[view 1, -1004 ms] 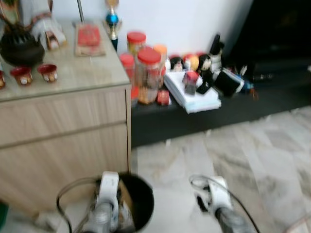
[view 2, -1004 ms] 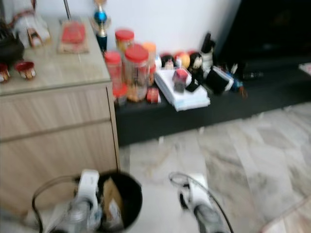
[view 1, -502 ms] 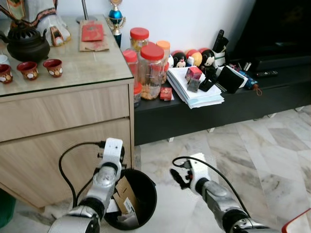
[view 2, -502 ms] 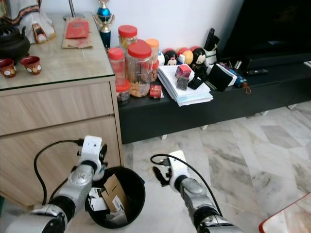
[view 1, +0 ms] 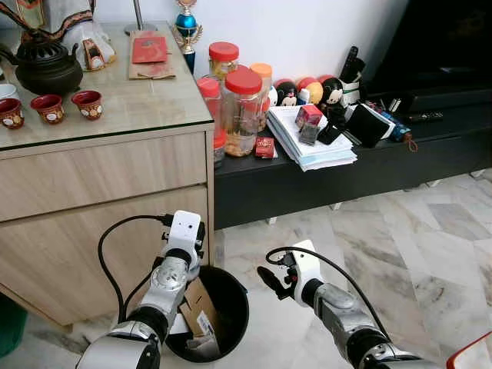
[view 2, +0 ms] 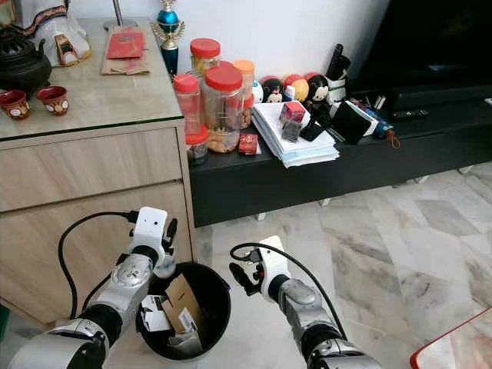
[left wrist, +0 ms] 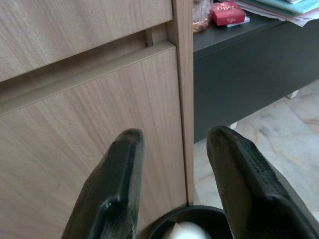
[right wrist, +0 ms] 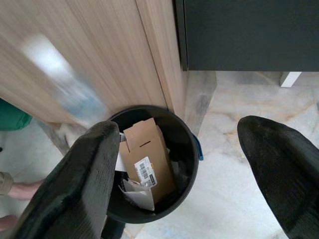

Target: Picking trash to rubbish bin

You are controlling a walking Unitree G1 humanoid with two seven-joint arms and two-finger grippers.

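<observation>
Rubbish bin (view 1: 223, 315), round and black, is sitting on the pale marble floor (view 1: 400, 246) between the two grippers, right against the corner of a light wooden cabinet (view 1: 100, 207). Trash is lying inside it: a flattened brown cardboard box (right wrist: 149, 159) with a white barcode label, along with crumpled white paper (view 2: 157, 319). The left gripper (left wrist: 172, 184) is hovering over the bin's rim on the cabinet side, its two black fingers spread apart with nothing between them and pointing toward the cabinet's front panel. The right gripper (view 1: 270, 281) is hanging just beside the bin on the opposite side, above the floor; its fingers (right wrist: 84, 184) are also standing wide apart and holding nothing, and the bin is showing between them in the right wrist view.

Beyond the left gripper, the cabinet is carrying a dark teapot (view 1: 46, 68) and small red cups (view 1: 68, 106) on its glass top. Farther out past both grippers, a low black shelf (view 1: 346, 181) is running along the wall, holding clear jars with red lids (view 1: 234, 108), a stack of white papers (view 1: 311, 142), a small red box (left wrist: 228, 12) and a cluster of small toy figures (view 1: 307, 88). A green object (right wrist: 12, 117) is showing to the left of the bin, near the cabinet's base
</observation>
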